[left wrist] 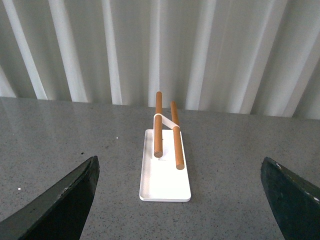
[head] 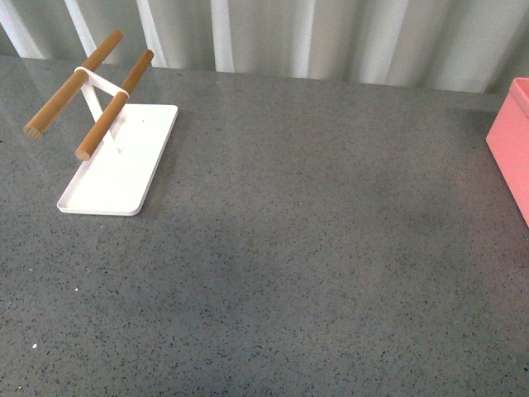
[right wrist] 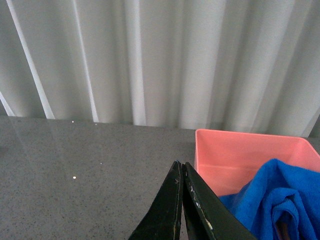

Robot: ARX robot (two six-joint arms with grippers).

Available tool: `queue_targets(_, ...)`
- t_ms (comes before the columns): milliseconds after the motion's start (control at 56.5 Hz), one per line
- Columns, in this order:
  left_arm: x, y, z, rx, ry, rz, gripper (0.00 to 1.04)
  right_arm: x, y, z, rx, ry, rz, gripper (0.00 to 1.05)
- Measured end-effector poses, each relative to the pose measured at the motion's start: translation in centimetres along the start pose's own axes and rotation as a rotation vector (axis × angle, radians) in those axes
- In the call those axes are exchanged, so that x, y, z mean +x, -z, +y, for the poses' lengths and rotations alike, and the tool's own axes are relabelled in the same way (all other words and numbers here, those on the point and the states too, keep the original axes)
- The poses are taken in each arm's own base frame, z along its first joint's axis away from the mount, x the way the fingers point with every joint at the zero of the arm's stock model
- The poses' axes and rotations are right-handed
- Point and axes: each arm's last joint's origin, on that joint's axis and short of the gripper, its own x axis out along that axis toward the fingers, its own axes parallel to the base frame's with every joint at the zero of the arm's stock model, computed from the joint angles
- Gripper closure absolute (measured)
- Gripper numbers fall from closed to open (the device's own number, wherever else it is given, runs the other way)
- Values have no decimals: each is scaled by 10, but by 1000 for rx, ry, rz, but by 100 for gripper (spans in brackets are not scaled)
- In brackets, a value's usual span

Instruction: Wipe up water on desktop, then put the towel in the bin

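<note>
The dark grey speckled desktop [head: 314, 248] fills the front view; I see no water on it. The salmon-pink bin [head: 512, 145] is cut off at the right edge there. In the right wrist view the blue towel [right wrist: 280, 205] lies bunched inside the bin [right wrist: 235, 155]. My right gripper [right wrist: 181, 167] is shut and empty, its tips beside the bin's near wall, apart from the towel. My left gripper [left wrist: 180, 170] is open wide and empty above the desktop [left wrist: 240, 165], its dark fingers [left wrist: 70, 197] at both sides of the view. Neither arm shows in the front view.
A flat white tray [head: 124, 161] with two wooden rods [head: 116, 103] on a white stand sits at the far left of the desktop; it also shows in the left wrist view [left wrist: 162, 175]. A pale pleated curtain [head: 331, 37] runs behind the desktop's far edge.
</note>
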Motion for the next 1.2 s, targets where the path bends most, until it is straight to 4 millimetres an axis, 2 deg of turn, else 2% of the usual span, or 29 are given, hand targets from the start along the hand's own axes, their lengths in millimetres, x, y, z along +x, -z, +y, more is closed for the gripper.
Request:
queue_targets(124,0,0,0,0,0,0,7,-11,3,9,-1,-16,-1,101)
queue_targets(283,0,0,0,0,0,0,7,-22,13,10,0,-12,-1,101)
queue_targets(726,0,0,0,0,0,0,7,-42,3,9,3,-11,-34,101)
queue_targets(1204,0,0,0,0,0,0,7,-57,2,9,5,-11,-40,101)
